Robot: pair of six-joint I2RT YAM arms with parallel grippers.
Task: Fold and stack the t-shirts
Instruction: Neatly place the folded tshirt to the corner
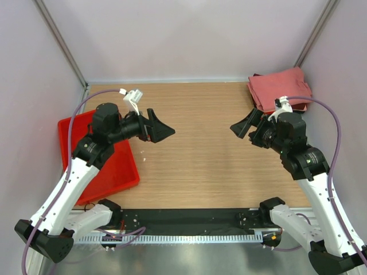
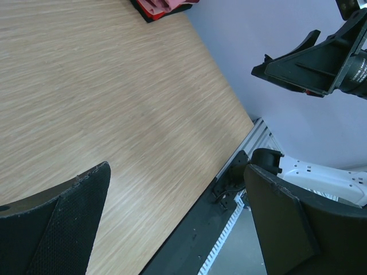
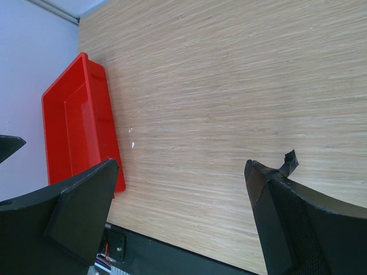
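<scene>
1. At the far left of the overhead view the red tray [image 1: 117, 169] lies on the table [image 1: 200, 172]. The left arm [image 1: 74, 172] crosses over the tray and hides its lower left part.
2. Just right of the tray the left gripper [image 1: 163, 130] hangs above the wood with its jaws spread wide and nothing between them. In its own wrist view both fingers [image 2: 63, 229] are cut off by the bottom edge.
3. A few white specks [image 1: 144, 152] sit beside the tray, too small to identify.
4. Right of centre the right gripper [image 1: 241, 127] faces the left one, jaws likewise wide apart and empty. Its wrist view shows a small dark tab by 1 finger [image 3: 298, 223]; I cannot make out what it is.
5. The t-shirts [image 1: 281, 89] lie stacked in the upper right of the frame, at the table's far corner. A salmon-pink layer is on top with a darker edge beneath; how many there are I cannot tell. The right arm [image 1: 289, 129] and its cable [image 1: 321, 109] cover the stack's lower edge.
6. The stack sits above and to the right of the right gripper, near but apart, and well apart from the left gripper. The left wrist view catches only 1 corner of it, at the top edge.
</scene>
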